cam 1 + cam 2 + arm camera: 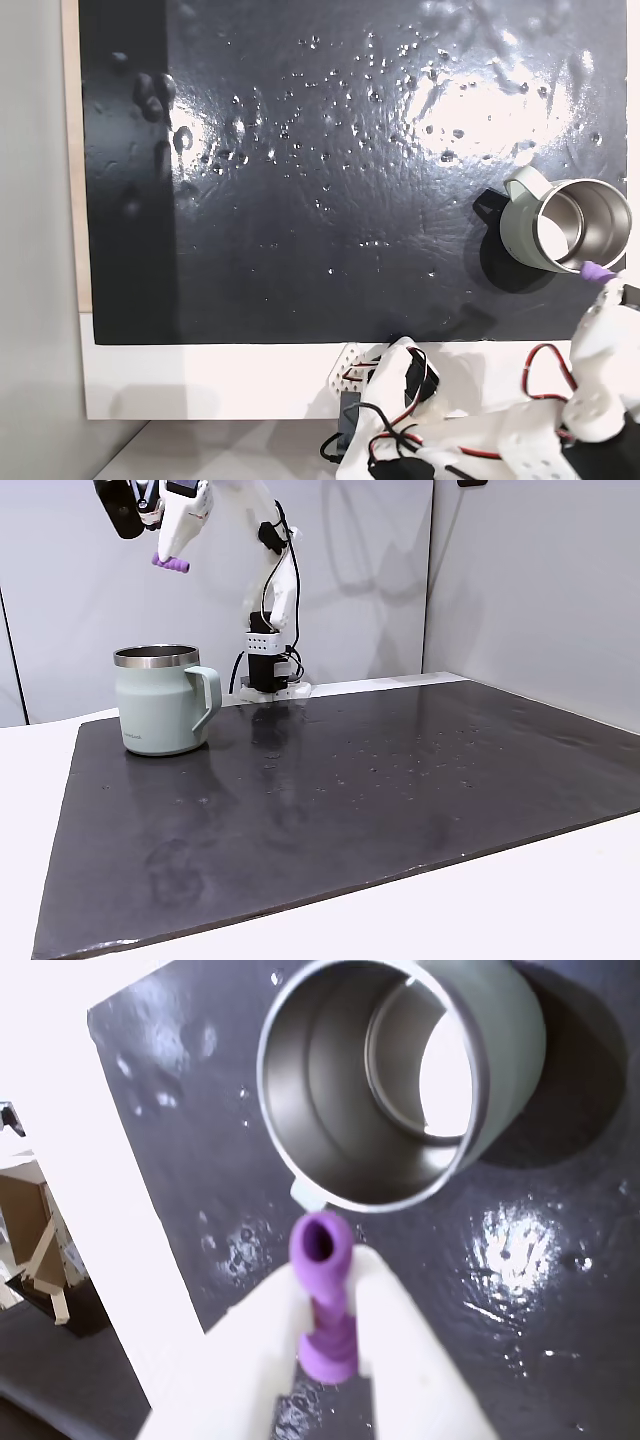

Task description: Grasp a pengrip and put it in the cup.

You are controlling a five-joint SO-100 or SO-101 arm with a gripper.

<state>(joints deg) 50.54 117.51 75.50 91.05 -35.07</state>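
The pengrip (323,1295) is a small purple ribbed tube held between my white fingers (400,1350). My gripper (322,1290) is shut on it, well above the mat. The cup (400,1080), pale green with a shiny steel inside, stands upright and open just ahead of the pengrip in the wrist view. In a fixed view from above, the pengrip (597,271) hangs at the near rim of the cup (565,225). From the side, the pengrip (171,563) and my gripper (172,558) hover high over the cup (160,700), about above its mouth.
A black mat (330,200) with shiny wet spots covers the table, edged in white (560,890). The arm's base with red and black cables (400,420) sits at the mat's near edge in the top-down fixed view. A white wall (500,580) stands behind.
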